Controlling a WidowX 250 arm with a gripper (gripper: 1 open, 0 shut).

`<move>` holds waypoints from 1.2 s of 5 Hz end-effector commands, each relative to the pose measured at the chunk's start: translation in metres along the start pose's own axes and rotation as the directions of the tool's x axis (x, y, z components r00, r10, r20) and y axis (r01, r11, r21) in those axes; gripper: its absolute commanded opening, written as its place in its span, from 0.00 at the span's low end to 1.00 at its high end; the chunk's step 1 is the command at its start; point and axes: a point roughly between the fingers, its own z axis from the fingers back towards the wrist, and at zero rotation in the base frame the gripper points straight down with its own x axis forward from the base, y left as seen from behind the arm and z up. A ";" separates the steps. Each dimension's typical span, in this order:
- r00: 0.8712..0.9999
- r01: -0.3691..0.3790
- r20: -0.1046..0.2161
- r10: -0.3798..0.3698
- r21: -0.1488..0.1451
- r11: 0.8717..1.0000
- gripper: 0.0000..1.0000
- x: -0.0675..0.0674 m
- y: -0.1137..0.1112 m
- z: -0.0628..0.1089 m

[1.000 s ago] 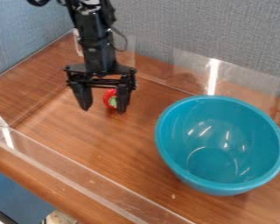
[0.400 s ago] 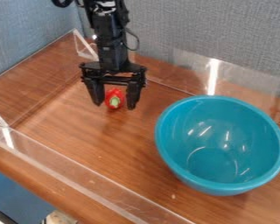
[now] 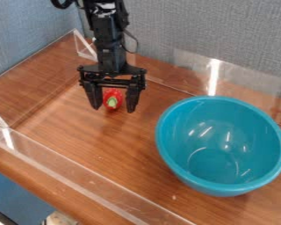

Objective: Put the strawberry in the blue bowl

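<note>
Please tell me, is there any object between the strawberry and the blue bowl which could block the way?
Nothing visible lies between the strawberry and the blue bowl, only bare wooden surface. The bowl's raised rim is the one thing to clear.

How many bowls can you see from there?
1. The blue bowl sits on the wooden table, to the right of the hand and the strawberry in the picture. No other bowl shows.
</note>
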 end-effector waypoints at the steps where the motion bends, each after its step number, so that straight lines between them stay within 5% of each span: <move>1: 0.996 -0.043 0.084 0.043 -0.001 0.999 1.00 0.011 -0.007 0.027; 4: 0.994 -0.088 0.067 0.087 0.005 0.996 1.00 0.026 0.000 0.004; 6: 0.989 -0.135 0.063 0.135 -0.001 0.991 1.00 0.030 0.000 0.003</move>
